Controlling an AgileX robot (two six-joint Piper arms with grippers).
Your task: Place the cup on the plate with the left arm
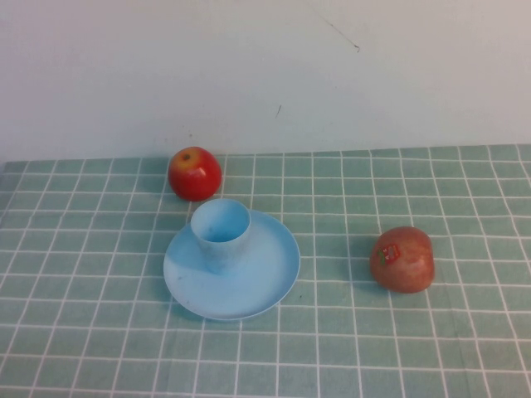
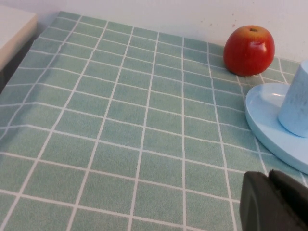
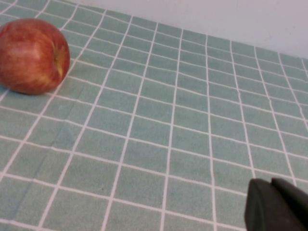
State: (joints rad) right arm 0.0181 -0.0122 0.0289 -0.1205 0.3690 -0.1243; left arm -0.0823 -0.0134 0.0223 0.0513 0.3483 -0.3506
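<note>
The left gripper [image 2: 274,202] shows only as a dark block in one corner of its own wrist view, low over the tablecloth and apart from everything. It holds nothing, and its fingers are together. It does not appear in the high view at all, so the arm is pulled away toward the left side of the table. The right gripper [image 3: 276,204] shows the same way in its wrist view, over bare cloth near the right side, and its fingers are also together.

The cup [image 1: 220,232] stands upright on the plate [image 1: 270,286], on the part of the plate toward the far edge, a little left of the table's middle. In my judgement the placing step is done and the arm is in its retreat. The next move probably calls only for keeping clear of the cup and parking.

A red apple [image 1: 195,173] lies just beside the far rim of the plate, close to the wall. A second, duller apple [image 1: 402,259] lies well apart toward the right edge. Nothing stands in the left arm's way.
</note>
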